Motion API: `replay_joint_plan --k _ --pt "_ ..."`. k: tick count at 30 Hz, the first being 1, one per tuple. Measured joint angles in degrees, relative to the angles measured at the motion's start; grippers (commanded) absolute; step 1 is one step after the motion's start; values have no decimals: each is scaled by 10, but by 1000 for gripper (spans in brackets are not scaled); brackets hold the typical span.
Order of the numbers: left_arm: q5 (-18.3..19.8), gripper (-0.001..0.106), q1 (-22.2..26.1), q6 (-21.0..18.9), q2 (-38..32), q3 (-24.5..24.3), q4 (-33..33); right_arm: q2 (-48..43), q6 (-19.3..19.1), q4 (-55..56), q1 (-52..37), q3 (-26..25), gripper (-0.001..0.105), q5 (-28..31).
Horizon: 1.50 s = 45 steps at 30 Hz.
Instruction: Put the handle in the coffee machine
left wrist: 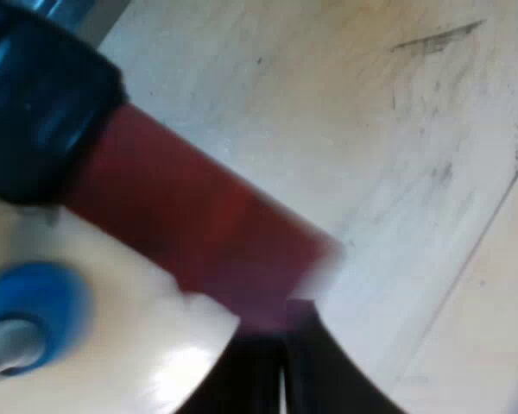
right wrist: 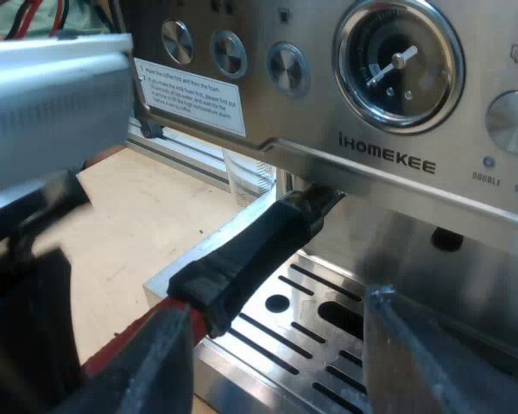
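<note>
Hovering at the handle (right wrist: 242, 254), the right tool (right wrist: 274, 321) gapes — left tool (left wrist: 281, 373): state unclear.

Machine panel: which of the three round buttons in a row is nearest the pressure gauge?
The button beside the gauge, clear of the white sticker; the other two sit above that sticker.
</note>
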Motion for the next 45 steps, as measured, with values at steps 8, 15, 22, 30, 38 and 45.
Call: replay_joint_plan --k 8,15,22,30,38,45 --pt "108 1 -16 11 -4 -36 -76 0 0 0 0 0 47 0" --pt "113 1 -16 24 -4 -36 -39 0 0 0 0 0 47 0" --pt "93 1 -16 25 -36 -36 -18 0 0 0 0 0 47 0" --pt "50 1 -16 34 -108 -36 8 0 6 0 0 0 47 0" --pt "43 1 38 47 -165 -36 31 0 35 0 0 0 47 0" --pt "42 3 82 54 -215 -36 30 0 35 0 0 0 47 0"
